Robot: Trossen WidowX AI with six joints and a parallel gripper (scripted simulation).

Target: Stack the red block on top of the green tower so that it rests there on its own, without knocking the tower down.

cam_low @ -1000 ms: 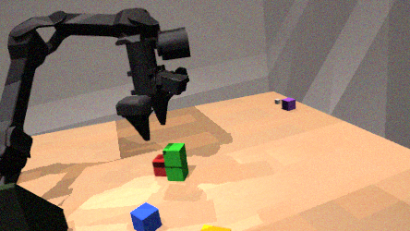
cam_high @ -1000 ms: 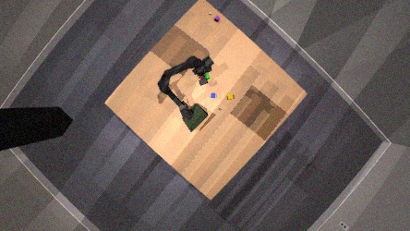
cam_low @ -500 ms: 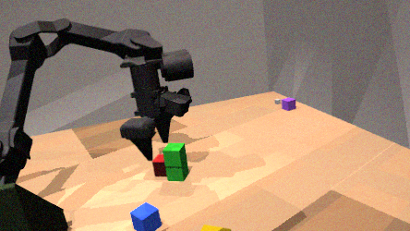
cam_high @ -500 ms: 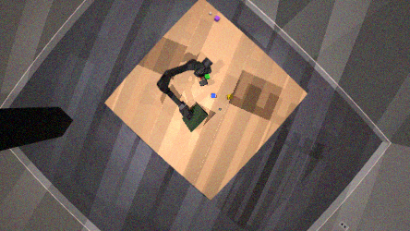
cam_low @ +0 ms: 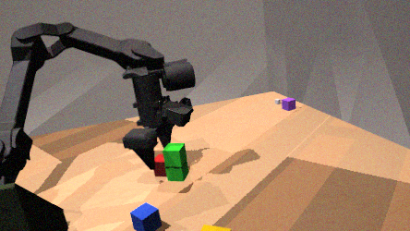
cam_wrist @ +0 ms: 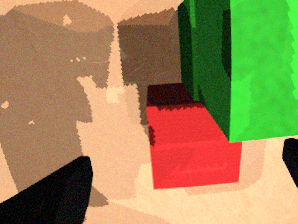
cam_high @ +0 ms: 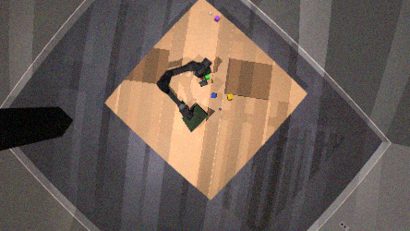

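Observation:
The green tower is two green blocks, one on the other, standing upright. The red block sits low on the table right beside the tower, partly hidden by it in the exterior view and the wrist view; a gap between them cannot be made out. My gripper is open and empty, pointing down. In the wrist view one finger is at the lower left and the other at the right edge, with the red block between and the tower's near corner close to the right finger's side.
A blue block and a yellow block lie on the arm-base side of the tower. A purple block and a tiny white cube are near the table's far corner.

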